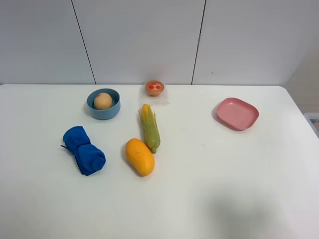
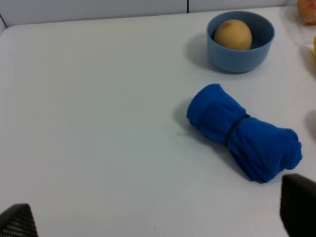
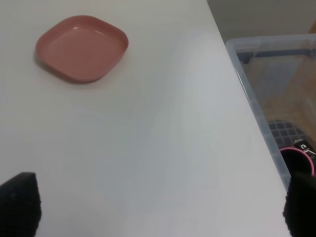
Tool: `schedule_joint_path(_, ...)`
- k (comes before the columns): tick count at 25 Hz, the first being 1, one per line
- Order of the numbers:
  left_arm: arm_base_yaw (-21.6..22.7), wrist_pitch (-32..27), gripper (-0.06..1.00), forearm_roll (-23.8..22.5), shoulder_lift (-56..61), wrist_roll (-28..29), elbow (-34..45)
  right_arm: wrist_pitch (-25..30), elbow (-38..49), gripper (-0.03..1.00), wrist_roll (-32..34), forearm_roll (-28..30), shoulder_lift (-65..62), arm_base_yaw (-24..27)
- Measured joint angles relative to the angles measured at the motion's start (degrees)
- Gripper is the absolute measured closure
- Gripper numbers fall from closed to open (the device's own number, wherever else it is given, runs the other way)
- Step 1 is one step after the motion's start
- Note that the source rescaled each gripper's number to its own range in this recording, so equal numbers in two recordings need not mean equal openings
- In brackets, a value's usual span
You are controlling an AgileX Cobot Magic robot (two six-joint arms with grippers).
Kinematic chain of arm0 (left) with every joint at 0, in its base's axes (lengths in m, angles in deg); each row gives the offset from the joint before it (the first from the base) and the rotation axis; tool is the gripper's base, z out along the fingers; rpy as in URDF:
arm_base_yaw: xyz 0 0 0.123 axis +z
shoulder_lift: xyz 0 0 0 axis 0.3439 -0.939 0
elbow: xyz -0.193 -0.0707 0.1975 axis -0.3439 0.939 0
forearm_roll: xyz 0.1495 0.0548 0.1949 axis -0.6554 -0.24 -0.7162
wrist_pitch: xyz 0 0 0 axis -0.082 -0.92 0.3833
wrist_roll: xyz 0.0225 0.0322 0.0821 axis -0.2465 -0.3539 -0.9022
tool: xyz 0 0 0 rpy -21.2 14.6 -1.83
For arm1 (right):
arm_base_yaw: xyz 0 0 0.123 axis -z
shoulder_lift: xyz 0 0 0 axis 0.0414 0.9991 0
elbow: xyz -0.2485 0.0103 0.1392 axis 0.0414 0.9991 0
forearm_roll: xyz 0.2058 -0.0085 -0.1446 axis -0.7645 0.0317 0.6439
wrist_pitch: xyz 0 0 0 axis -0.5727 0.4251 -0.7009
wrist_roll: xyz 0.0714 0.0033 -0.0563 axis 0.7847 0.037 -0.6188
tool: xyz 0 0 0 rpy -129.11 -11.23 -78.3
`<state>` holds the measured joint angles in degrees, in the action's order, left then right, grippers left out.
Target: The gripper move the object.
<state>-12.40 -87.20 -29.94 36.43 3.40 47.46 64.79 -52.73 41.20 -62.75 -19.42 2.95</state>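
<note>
White table (image 1: 224, 174) holds the object (image 1: 102, 101) (inside a blue bowl (image 1: 110, 111)).

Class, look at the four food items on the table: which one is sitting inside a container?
The round tan peach: it alone sits inside the blue bowl. The mango and the corn cob lie directly on the table, and the red-spotted tart rests on clear wrapping.

White table (image 1: 224, 174) carries bowl (image 1: 103, 110), cloth (image 1: 83, 150), mango (image 1: 139, 156), corn (image 1: 149, 128), plate (image 1: 238, 113).

pink plate (image 3: 81, 48) on table (image 3: 148, 148); clear bin (image 3: 276, 94) beside; pincer (image 3: 158, 207) spread
</note>
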Motion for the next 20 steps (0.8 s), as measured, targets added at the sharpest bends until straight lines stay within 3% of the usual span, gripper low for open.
schedule_joint_path(5,0.0,0.0,-0.06,0.0,0.0,-0.1,0.0,0.8,0.0,-0.03,0.0,-2.5,0.0,0.0)
schedule_joint_path(20,0.0,0.0,-0.06,0.0,0.0,0.0,0.0,0.8,0.7,-0.03,0.0,-2.4,0.0,0.0)
